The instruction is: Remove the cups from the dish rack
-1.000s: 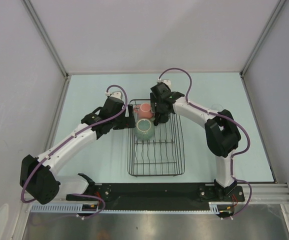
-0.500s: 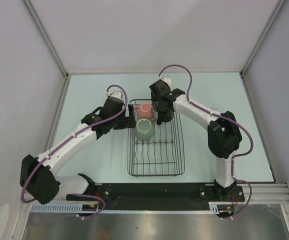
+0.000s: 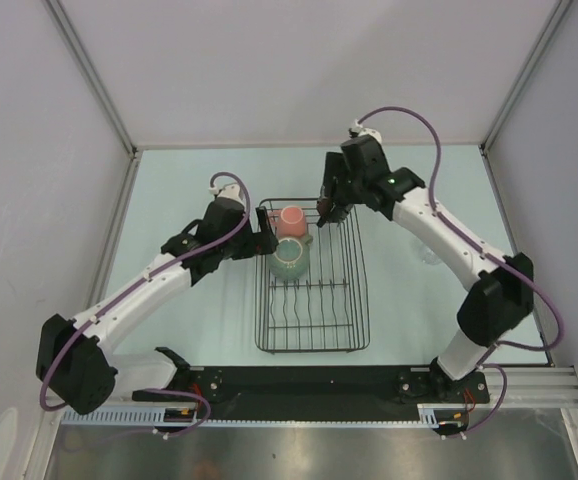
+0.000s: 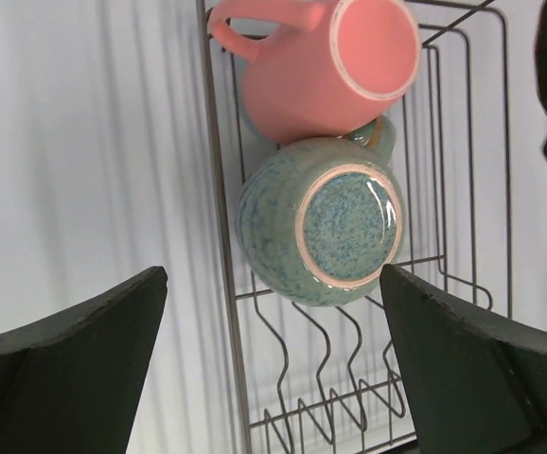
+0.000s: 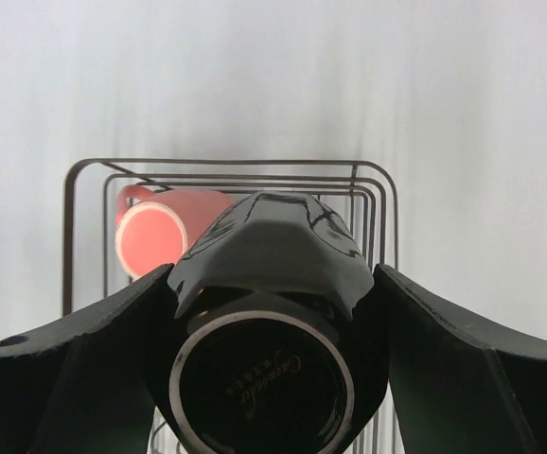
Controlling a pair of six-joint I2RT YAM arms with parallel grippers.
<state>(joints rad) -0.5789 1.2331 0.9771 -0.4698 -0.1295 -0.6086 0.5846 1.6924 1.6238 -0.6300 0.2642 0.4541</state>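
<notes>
Black cup (image 5: 264, 378) is pinched by R gripper (image 3: 330, 208), base turned to wrist cam, one finger (image 5: 65, 378) pressed on each side. Cup is held over far-right part of rack (image 3: 314, 335); whether it's clear of the bars can't be told. Pink mug (image 3: 290, 221) is seen tilted in rack's far-left corner, handle by the left rim. Green cup (image 3: 289, 258) is parked just nearer, base up and tipped, touching the mug. L gripper (image 4: 273, 284) is spread wide, nothing gripped, held just beside rack's left rim, level w/ green cup. Rack is set mid-table (image 3: 169, 200).
</notes>
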